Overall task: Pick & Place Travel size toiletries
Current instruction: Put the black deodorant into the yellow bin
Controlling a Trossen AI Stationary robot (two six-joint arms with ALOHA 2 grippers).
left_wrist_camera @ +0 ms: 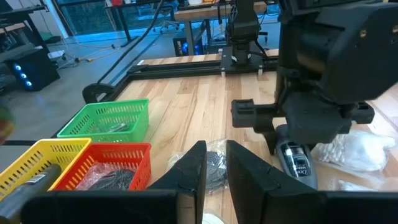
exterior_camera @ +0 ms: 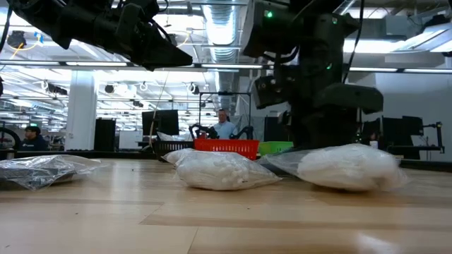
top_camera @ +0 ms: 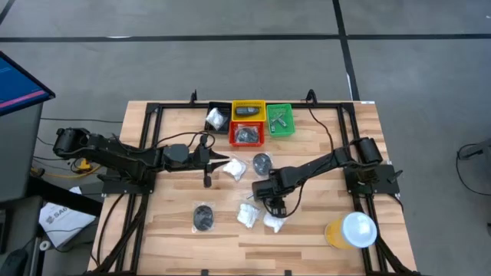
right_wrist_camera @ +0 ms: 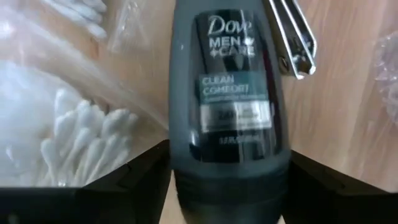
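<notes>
My right gripper [top_camera: 274, 201] is over the table's middle, shut on a dark grey oblong deodorant bottle [right_wrist_camera: 229, 93]. White packets of cotton swabs [top_camera: 248, 215] [top_camera: 275, 223] lie flat next to it, and a silvery nail clipper [right_wrist_camera: 292, 37] lies just beyond the bottle. My left gripper [top_camera: 221, 163] hangs above the table, narrowly open and holding nothing, over a white packet [top_camera: 235, 169]. One dark round disc [top_camera: 262, 162] lies past its fingers, and another in clear wrap [top_camera: 203, 217] lies nearer the near edge. My right gripper pinches the deodorant bottle's broad end [right_wrist_camera: 231, 177] between its two fingers [right_wrist_camera: 140, 177], one on each side. It comes from above, pointing down. The bottle is held on its side between the fingers [left_wrist_camera: 297, 165]. Whether it is clear of the table I cannot tell.
Black [top_camera: 217, 116], yellow [top_camera: 248, 105], red [top_camera: 246, 142] and green [top_camera: 280, 132] bins stand together at the far middle, each with items inside. A large orange cup with a white lid [top_camera: 353, 230] stands near the right near corner. Black frame rails run along both table sides.
</notes>
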